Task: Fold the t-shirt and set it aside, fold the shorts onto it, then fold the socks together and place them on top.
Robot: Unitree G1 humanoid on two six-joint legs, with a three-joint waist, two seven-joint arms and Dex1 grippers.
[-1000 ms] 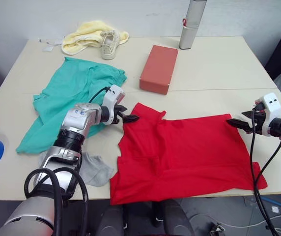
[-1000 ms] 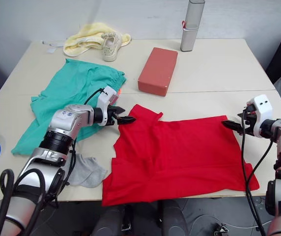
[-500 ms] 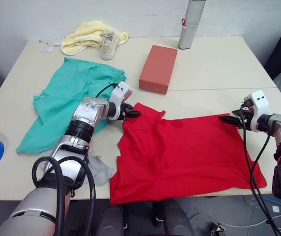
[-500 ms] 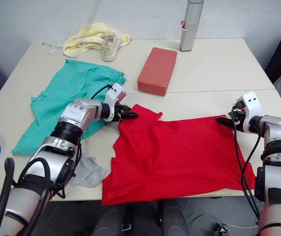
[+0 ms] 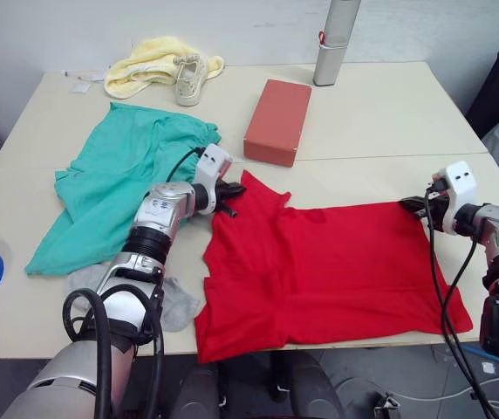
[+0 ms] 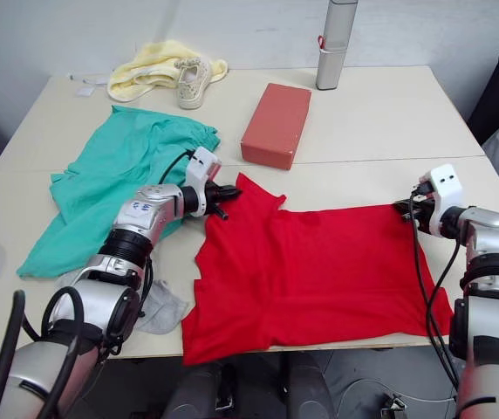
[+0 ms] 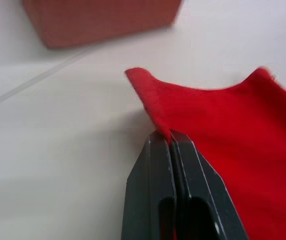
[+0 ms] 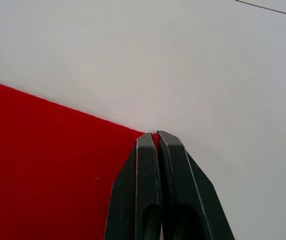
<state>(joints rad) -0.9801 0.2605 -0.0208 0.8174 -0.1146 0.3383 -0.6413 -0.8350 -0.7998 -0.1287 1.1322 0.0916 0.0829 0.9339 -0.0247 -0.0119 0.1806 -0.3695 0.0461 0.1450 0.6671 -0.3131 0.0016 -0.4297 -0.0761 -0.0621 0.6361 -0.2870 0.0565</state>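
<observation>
You are looking at the table, a pale beige top carrying everything else; take the t-shirt as your landmark, since it is lying spread across the table's near half, with its near edge hanging over the table's front edge. The shorts are lying crumpled just to the robot's left of the t-shirt, not touching it as far as you can tell. The brick-red box is sitting flat just beyond the t-shirt's far left corner, apart from the cloth; the pale yellow towel is bunched well beyond the t-shirt towards the far left of the table, and the beige sneaker is resting against that towel on the side nearer the box. The silver cylinder is standing upright well beyond the t-shirt, past the box. The socks are lying off the t-shirt's near left edge, partly hidden behind the left arm. The left gripper is sitting at the t-shirt's far left corner; its fingers are pressed together on a raised peak of the red cloth. The right gripper is sitting at the t-shirt's far right corner; its fingers are pinched together on the very tip of that corner.
</observation>
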